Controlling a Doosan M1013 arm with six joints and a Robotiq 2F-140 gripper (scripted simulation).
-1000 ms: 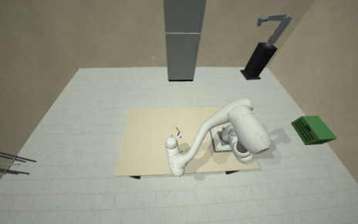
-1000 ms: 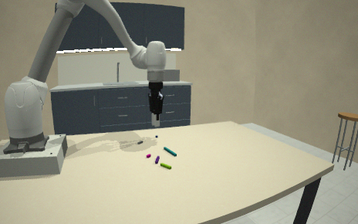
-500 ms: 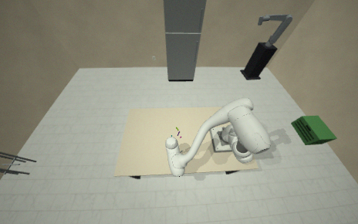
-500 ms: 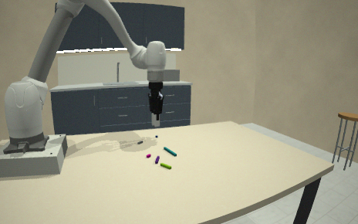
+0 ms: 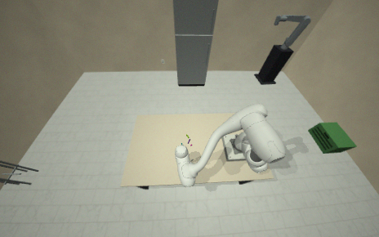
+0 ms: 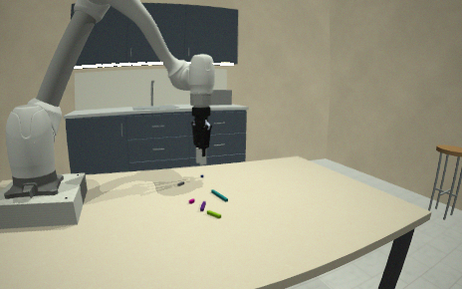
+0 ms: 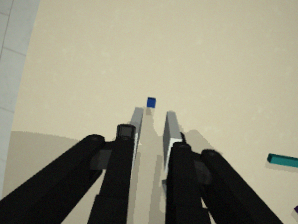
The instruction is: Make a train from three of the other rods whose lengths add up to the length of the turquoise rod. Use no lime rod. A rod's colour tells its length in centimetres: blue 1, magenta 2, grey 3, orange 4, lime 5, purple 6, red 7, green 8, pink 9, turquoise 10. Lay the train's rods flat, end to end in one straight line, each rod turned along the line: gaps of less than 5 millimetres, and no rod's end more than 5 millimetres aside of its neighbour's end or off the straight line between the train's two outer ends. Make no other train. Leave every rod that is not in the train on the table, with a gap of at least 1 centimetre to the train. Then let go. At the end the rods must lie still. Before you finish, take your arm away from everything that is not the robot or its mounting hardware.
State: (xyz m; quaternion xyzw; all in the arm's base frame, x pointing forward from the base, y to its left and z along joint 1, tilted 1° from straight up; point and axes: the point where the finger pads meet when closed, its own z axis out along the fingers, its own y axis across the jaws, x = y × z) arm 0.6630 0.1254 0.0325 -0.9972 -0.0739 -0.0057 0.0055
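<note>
My gripper (image 6: 200,160) (image 7: 153,123) hangs a little above the table, fingers pointing down, with a narrow gap and nothing between them. A small blue rod (image 6: 201,175) (image 7: 150,102) lies on the table just beyond the fingertips. A grey rod (image 6: 180,183) lies to its left in my arm's shadow. A turquoise rod (image 6: 219,195) (image 7: 282,159) lies to the right. Nearer the front lie a magenta rod (image 6: 191,200), a purple rod (image 6: 202,205) and a lime rod (image 6: 214,214), all apart from one another. In the top view my wrist covers the gripper.
My arm's base (image 6: 42,199) stands on the table's left side. The beige table (image 6: 309,234) runs wide to the right and front. A stool (image 6: 448,149) stands off the table's right edge.
</note>
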